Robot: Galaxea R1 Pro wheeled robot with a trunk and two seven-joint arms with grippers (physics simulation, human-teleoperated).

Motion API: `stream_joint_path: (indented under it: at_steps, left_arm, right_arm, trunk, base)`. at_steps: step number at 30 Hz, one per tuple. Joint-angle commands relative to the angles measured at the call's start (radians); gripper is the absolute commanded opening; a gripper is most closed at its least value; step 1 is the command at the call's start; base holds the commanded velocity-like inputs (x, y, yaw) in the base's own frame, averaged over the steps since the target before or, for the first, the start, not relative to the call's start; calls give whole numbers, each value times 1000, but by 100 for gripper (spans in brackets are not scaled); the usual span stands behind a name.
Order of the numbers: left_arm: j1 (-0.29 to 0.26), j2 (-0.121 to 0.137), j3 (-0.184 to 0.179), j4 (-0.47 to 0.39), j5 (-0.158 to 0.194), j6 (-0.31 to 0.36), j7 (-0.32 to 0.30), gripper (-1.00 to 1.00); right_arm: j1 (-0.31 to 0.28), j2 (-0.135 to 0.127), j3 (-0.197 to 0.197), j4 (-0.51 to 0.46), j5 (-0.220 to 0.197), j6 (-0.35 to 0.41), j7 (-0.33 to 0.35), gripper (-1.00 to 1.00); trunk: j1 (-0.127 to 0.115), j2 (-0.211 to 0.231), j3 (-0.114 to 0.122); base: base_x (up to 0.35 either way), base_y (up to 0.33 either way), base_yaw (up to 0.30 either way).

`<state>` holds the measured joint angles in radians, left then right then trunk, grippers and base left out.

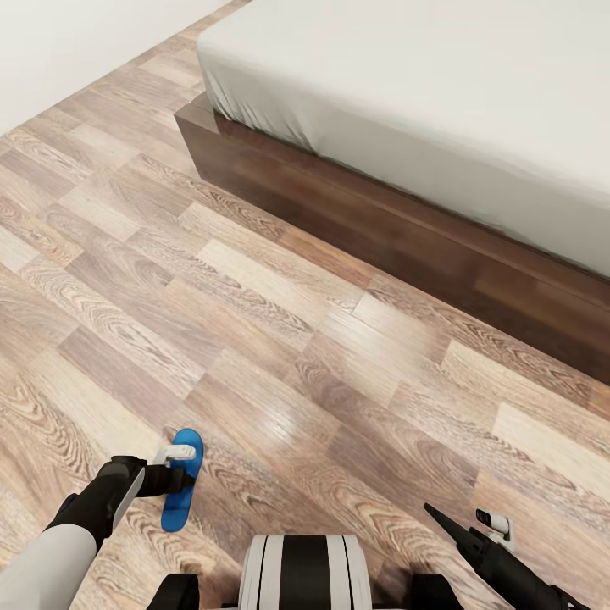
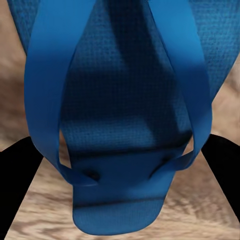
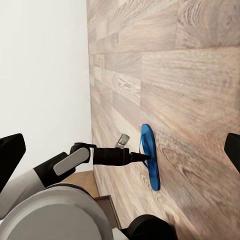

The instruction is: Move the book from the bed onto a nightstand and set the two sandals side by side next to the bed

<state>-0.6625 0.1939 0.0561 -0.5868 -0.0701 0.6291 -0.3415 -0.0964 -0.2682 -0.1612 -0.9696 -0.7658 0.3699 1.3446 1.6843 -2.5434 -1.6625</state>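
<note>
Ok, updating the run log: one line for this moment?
left gripper: at blue sandal | right gripper: open, empty | bed: ahead

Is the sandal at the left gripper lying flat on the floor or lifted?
Cannot tell. The sandal, strap up, is at the left gripper; no view settles contact.

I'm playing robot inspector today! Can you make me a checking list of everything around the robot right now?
Surface: brown wood-plank floor, bare between robot and bed.
Job's things: one blue sandal at the left gripper; bed with grey cover ahead; a white wall is nearby.
Clutter: nothing seen.
Grippers: left gripper is at the sandal, its fingers on either side; whether it grips, cannot tell. Right gripper is over bare floor; fingers spread apart, open.
Cables: nothing seen.
Surroundings: wall and floor.
</note>
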Motion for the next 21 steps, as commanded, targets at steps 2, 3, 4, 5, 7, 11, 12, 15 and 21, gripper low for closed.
stream_joint_path:
  at_steps: [2, 3, 4, 5, 7, 11, 12, 15, 21]
  left_arm:
    - [0, -1, 5, 1, -10, 2, -7, -100]
    - [0, -1, 5, 2, -10, 2, -8, -100]
    - [0, -1, 5, 2, -10, 2, -8, -100]
    - [0, -1, 5, 3, -10, 2, -8, -100]
    - [0, -1, 5, 3, -10, 2, -8, -100]
    - [0, -1, 5, 5, -10, 3, -5, -100]
    - [0, -1, 5, 7, -10, 3, -5, -100]
    - [0, -1, 5, 10, -10, 3, -5, -100]
    - [0, -1, 5, 14, -10, 4, -8, -100]
  right_arm:
    - [0, 0, 0, 0, -4, 10, 2, 100]
    - [0, 0, 0, 0, -4, 10, 2, 100]
    - [0, 0, 0, 0, -4, 10, 2, 100]
    - [0, 0, 0, 0, -4, 10, 2, 100]
    - [0, 0, 0, 0, -4, 10, 2, 100]
    - [0, 0, 0, 2, -3, 12, 1, 100]
    - [0, 0, 0, 2, -3, 12, 1, 100]
    - [0, 0, 0, 2, -3, 12, 1, 100]
    - [0, 0, 0, 2, -3, 12, 1, 100]
  trunk:
    - [0, 0, -1]
    - [0, 0, -1]
    - [0, 0, -1]
    - [0, 0, -1]
    - [0, 0, -1]
    - [0, 0, -1]
    - [0, 0, -1]
    - [0, 0, -1]
    - [-2, 1, 15]
  base:
    - [0, 0, 0]
    - [0, 0, 0]
    - [0, 0, 0]
    - [0, 0, 0]
    - [0, 0, 0]
    - [0, 0, 0]
    - [0, 0, 0]
    - [0, 0, 0]
    - [0, 0, 0]
